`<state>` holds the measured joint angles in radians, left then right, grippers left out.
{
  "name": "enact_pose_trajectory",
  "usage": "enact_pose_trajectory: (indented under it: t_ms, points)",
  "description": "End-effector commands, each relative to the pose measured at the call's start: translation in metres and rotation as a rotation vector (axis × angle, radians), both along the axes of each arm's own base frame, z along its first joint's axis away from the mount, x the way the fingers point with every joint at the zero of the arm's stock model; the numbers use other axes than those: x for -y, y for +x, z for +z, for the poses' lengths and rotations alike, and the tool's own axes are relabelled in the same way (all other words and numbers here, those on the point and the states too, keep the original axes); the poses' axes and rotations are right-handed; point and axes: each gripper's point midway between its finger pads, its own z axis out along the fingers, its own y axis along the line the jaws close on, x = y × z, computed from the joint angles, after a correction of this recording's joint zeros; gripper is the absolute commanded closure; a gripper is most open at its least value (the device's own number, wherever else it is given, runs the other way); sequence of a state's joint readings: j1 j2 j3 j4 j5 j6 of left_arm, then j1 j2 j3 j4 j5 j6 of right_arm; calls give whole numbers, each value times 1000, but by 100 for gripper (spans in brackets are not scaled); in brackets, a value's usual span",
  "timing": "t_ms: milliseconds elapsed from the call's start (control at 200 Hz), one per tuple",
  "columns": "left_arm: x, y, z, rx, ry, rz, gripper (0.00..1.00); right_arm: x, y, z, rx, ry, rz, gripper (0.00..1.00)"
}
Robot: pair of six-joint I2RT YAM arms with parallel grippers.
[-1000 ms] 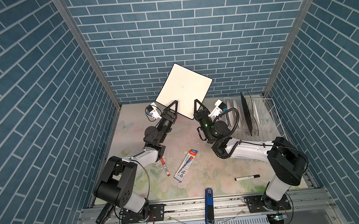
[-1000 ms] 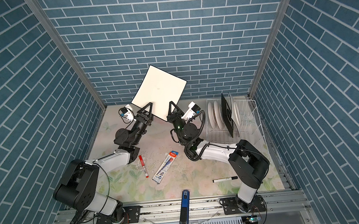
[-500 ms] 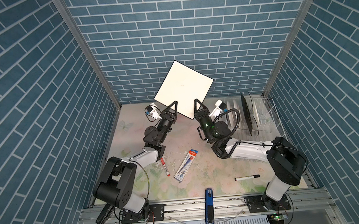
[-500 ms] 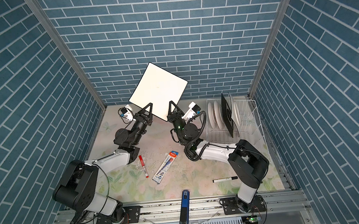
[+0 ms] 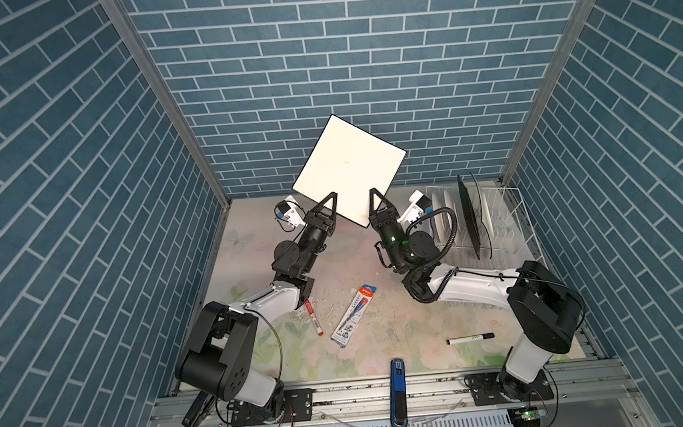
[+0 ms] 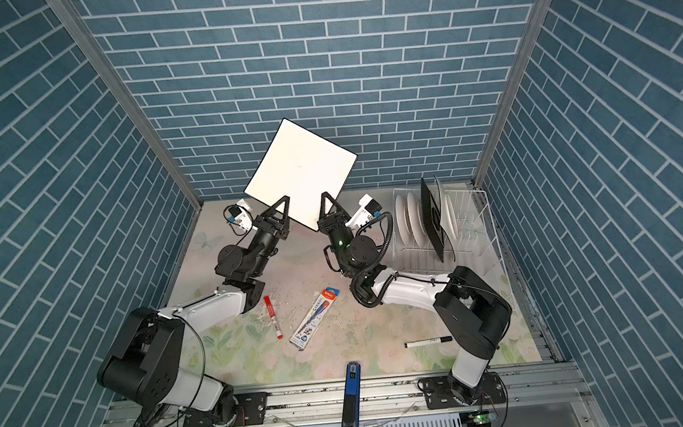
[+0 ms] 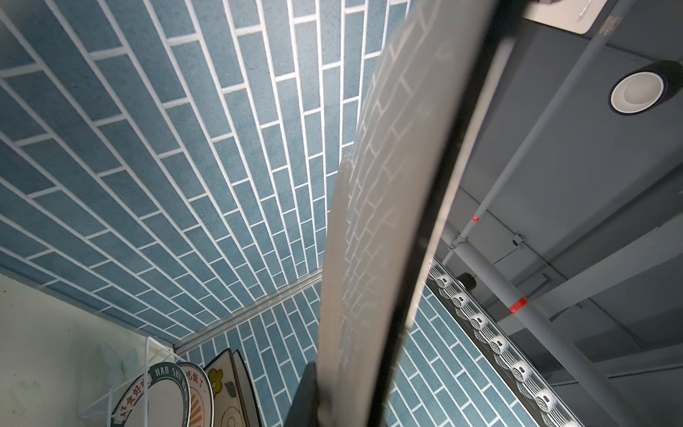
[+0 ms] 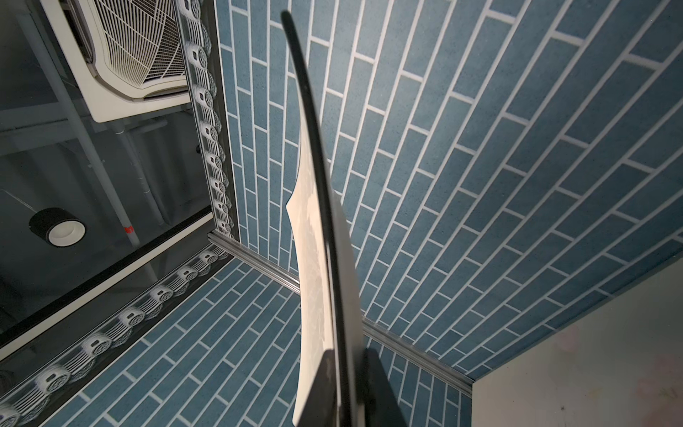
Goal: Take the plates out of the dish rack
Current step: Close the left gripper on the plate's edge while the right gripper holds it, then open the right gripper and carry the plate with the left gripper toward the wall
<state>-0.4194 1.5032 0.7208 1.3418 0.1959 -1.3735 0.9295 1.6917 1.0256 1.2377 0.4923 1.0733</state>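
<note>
Both top views show the square plate (image 5: 348,168) aloft over the far middle of the worktop (image 5: 348,264), left of the dish rack (image 5: 514,205). Left pincer (image 5: 328,201) clamps its near edge; right pincer (image 5: 374,197) clamps it too. Let go on one side, it could pivot and drop.

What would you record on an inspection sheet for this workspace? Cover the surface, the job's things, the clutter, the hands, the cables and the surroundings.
Surface: floral mat, flecked with white near the middle.
Job's things: square plate held aloft, out of the rack; dish rack holds round white plates and a black-backed plate, all on edge.
Clutter: red marker, pen pack, black marker, blue tool at the front edge.
Hands: left hand shut on the square plate's lower edge; right hand shut on that plate's edge too.
Cables: black ribbed hose loops by the right arm; thin wire arcs near the left base.
Surroundings: blue brick walls on three sides.
</note>
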Motion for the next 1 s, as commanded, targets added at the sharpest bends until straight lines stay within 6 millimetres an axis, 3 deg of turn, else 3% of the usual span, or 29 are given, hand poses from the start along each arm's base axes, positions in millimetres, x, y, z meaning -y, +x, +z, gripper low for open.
enact_pose_trajectory:
  t_ms: [0, 95, 430, 690, 990]
  points:
    - [-12, -15, 27, 110, -10, 38, 100, 27, -23, 62, 132, 213, 30, 66]
    - [-16, -15, 27, 105, -16, 46, 100, 28, -25, 63, 136, 211, 35, 55]
    - [-37, -19, 19, 75, -34, 85, 100, 44, -30, 52, 117, 191, 20, 37]
    - [-55, -34, 29, 69, 13, 157, 100, 60, -41, 46, 111, 183, 17, 35]
    - [-79, -42, 24, -8, 110, 264, 100, 86, -58, 31, 88, 166, 11, 34]
